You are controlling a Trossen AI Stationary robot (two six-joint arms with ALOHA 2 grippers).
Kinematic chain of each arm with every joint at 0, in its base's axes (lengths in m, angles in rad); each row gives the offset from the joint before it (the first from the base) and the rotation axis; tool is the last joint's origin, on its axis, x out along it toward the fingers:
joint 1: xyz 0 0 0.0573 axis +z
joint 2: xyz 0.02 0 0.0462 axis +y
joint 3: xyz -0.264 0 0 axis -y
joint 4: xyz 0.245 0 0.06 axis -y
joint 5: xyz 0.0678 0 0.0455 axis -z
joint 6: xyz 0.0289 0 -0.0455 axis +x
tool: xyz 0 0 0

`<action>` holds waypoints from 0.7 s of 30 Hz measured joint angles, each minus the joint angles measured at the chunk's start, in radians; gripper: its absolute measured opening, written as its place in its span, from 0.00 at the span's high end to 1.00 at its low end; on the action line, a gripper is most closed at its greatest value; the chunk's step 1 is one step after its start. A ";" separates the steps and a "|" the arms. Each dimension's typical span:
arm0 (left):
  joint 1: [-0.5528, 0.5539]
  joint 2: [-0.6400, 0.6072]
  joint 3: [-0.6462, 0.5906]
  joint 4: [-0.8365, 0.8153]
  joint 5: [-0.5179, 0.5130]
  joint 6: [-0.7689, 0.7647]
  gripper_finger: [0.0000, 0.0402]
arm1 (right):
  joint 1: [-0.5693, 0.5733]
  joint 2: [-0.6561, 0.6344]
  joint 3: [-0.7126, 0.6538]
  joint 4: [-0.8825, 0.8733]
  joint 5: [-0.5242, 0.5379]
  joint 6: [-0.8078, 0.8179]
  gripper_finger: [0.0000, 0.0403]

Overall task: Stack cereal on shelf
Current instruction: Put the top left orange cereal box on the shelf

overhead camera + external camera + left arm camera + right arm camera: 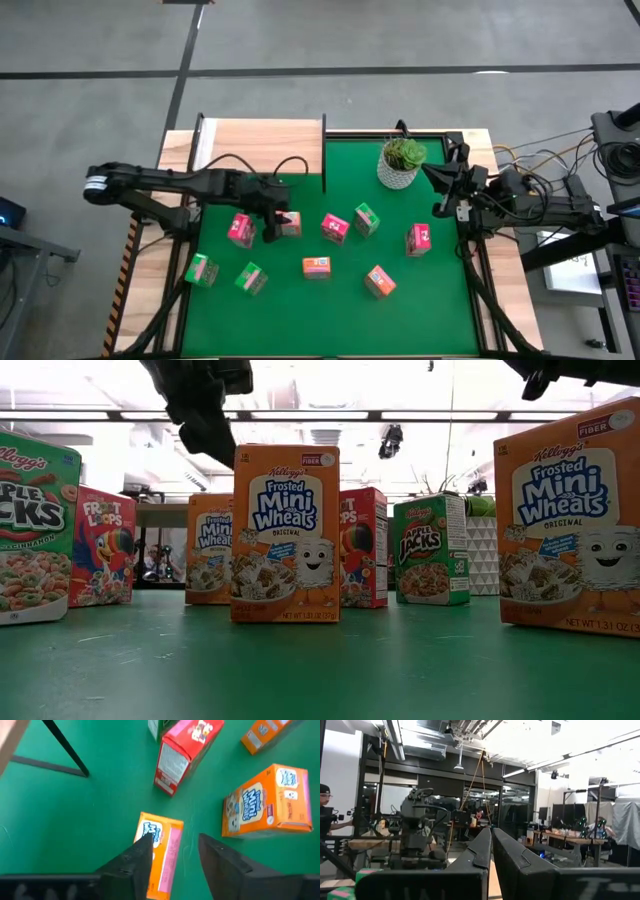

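Several small cereal boxes stand on the green mat: pink [240, 230], [335, 228], [418, 238]; green [366, 220], [202, 270], [250, 278]; orange [316, 267], [378, 282]. My left gripper [280, 218] hangs open, pointing steeply down, just above another orange box [159, 854], clear of its top in the low view [205, 430]. The light-wood shelf [260, 145] stands at the far left, its dark uprights [65, 747] beyond the box. My right gripper [491, 840] is shut and raised at the table's far right [448, 192].
A white pot with a green plant [402, 162] stands at the far edge, right of the shelf. A pink box [182, 755] and an orange box [267, 802] stand close around the one under my left gripper. Cables and gear lie beyond the right edge.
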 joint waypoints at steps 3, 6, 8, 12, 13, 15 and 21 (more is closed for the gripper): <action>-0.002 0.008 0.008 -0.009 -0.003 0.002 0.54 | 0.000 0.000 0.000 -0.017 0.000 0.012 0.98; -0.003 0.019 0.008 -0.019 -0.021 0.023 0.45 | 0.000 0.000 0.000 -0.035 0.000 0.033 0.98; -0.002 0.027 0.008 -0.018 -0.027 0.044 0.40 | 0.000 0.000 0.000 -0.043 0.000 0.043 0.98; -0.002 0.049 0.008 -0.017 -0.032 0.075 0.36 | 0.000 0.000 0.000 -0.074 0.000 0.058 0.98; -0.002 0.057 0.008 -0.018 -0.043 0.078 0.35 | 0.000 0.000 0.000 -0.081 0.000 0.061 0.98; -0.002 0.073 0.008 -0.019 -0.055 0.084 0.35 | 0.000 0.000 0.000 -0.087 0.000 0.068 0.98; -0.002 0.105 0.007 -0.031 -0.056 0.099 0.36 | 0.000 0.000 0.000 -0.091 0.000 0.068 0.98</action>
